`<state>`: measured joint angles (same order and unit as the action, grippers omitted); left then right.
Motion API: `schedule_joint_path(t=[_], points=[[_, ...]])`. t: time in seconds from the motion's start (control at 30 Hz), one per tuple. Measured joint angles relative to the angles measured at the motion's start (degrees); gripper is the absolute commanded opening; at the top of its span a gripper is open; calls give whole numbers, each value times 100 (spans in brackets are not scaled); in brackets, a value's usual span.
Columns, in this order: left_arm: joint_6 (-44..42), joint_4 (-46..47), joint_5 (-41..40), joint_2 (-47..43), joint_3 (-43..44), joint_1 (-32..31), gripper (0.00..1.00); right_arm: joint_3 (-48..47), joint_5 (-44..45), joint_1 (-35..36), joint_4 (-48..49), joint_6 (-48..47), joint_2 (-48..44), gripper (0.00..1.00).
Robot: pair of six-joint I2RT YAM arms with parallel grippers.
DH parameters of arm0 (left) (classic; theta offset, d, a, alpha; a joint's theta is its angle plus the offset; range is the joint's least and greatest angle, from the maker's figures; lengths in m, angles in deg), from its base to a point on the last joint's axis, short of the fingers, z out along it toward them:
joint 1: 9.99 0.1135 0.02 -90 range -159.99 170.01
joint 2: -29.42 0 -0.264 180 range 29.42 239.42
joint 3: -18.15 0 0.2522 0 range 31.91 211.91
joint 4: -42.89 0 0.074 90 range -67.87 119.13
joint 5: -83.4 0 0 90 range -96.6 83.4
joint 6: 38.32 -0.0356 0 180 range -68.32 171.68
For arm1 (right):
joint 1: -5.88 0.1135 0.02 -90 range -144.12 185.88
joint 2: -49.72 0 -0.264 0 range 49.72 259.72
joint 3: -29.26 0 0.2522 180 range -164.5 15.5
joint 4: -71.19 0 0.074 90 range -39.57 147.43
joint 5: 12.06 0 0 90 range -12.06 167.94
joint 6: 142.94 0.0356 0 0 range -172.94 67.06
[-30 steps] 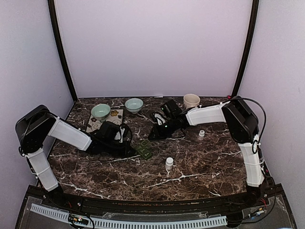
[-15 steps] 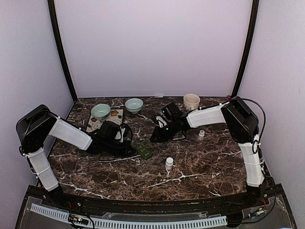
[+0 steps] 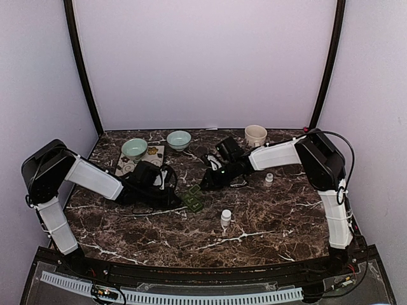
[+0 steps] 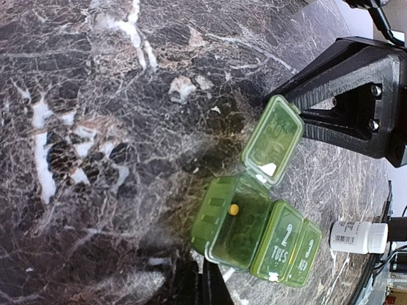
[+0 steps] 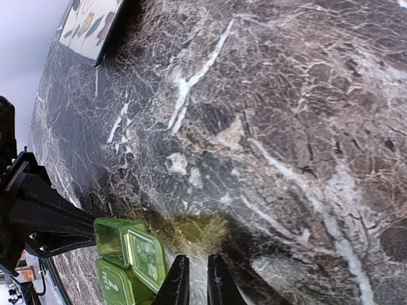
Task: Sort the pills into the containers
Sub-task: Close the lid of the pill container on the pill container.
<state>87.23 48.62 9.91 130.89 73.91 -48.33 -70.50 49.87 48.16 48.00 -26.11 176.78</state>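
Dark brown, white-veined marble table (image 3: 273, 219). Small translucent green plastic pill box made of a row of lidded compartments (image 4: 254, 238): lies flat near the table's middle, between the two grippers. Its end lid (image 4: 273, 140) is swung fully open; the neighbouring lids are down, one marked "2 TUES". One small round yellow pill (image 4: 233, 209) sits inside the open compartment, close to its wall. Left gripper (image 4: 202, 283): dark tips drawn close with only a thin line between them, nothing seen held; tips just beside the box's near corner, contact cannot be told. Right gripper (image 5: 197, 279): fingers almost together with a narrow gap, nothing held, low over bare marble just beside the box. White cylindrical labelled pill bottle (image 3: 226, 218): standing nearer the arm bases than the box, apart from it. Small white cap-like piece (image 3: 269, 178): right of the right gripper. Two pale teal bowls (image 3: 134, 149) (image 3: 179, 139), a cream mug (image 3: 255, 135) and a floral square tile (image 3: 130, 166): along the back
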Motion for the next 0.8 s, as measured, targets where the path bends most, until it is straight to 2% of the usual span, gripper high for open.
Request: schedule_joint_path(t=[0.6,0.8], points=[[-2,4,22,11,4,26,0,-28,-323,129,-46,-35,0,13],[-2,4,39,17,9,26,0,-20,-446,149,-2,13,0,23]])
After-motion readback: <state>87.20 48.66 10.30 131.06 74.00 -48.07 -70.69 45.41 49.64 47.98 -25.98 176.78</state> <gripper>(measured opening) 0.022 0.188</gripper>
